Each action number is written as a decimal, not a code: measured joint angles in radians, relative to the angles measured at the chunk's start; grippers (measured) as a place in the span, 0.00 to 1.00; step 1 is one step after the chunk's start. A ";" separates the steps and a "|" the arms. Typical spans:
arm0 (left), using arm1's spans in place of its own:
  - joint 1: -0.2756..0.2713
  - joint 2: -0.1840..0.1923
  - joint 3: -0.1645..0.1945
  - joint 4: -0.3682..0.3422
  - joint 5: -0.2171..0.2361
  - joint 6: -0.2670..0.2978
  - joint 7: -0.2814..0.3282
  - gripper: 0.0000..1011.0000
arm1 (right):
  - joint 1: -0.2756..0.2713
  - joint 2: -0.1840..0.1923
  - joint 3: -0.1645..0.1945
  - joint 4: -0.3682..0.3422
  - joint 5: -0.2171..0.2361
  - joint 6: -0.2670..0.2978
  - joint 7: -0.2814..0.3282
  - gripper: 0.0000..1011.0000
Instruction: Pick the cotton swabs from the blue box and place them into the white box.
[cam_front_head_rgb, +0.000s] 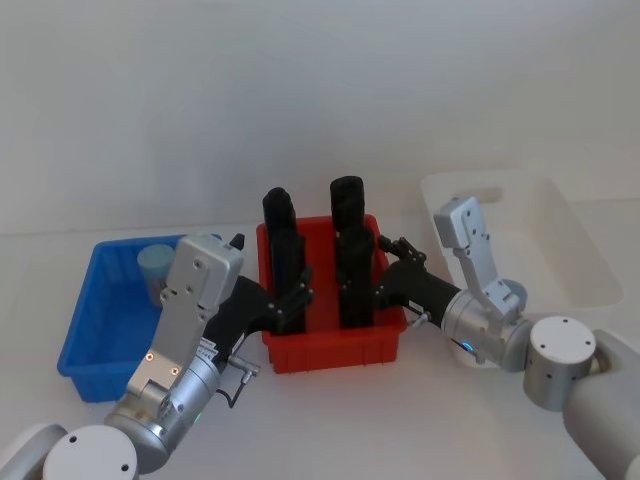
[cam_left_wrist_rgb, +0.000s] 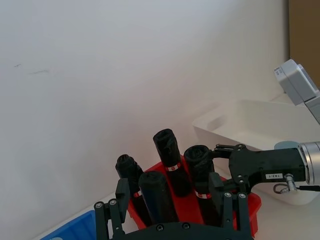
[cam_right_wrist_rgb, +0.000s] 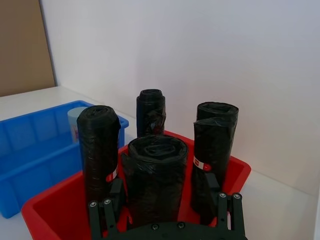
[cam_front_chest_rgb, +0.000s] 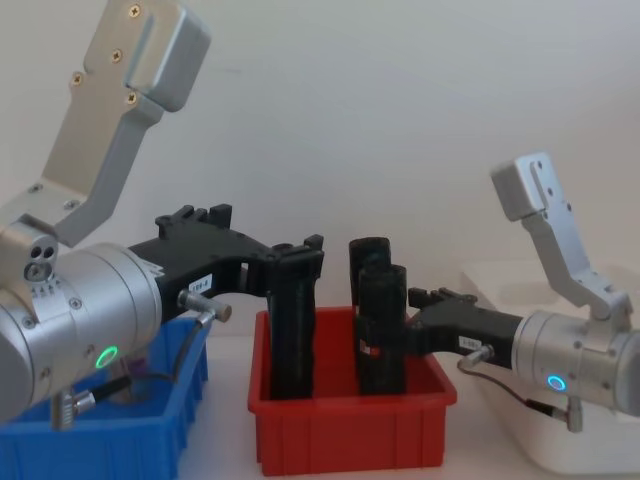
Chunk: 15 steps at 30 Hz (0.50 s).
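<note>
A plain, smooth white wall (cam_front_head_rgb: 300, 90) fills the upper frame. Below it lies a flat white tabletop (cam_front_head_rgb: 330, 420). A brown panel (cam_right_wrist_rgb: 22, 45) stands at upper left.

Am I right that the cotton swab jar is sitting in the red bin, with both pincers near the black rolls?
Not quite: in the head view the cotton swab jar sits in the blue box, not the red bin. Both the left pincer and right pincer are indeed near the black rolls.
</note>
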 joint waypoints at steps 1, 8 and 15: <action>0.000 0.000 0.000 0.000 0.000 0.000 0.000 0.99 | 0.017 -0.006 0.000 0.030 0.002 -0.013 0.008 0.99; 0.000 0.000 0.000 0.000 0.000 0.000 0.000 0.99 | 0.085 -0.034 -0.002 0.154 0.009 -0.057 0.034 0.99; 0.000 0.000 0.000 0.000 0.000 0.000 0.000 0.99 | 0.132 -0.055 -0.004 0.234 0.011 -0.080 0.049 0.96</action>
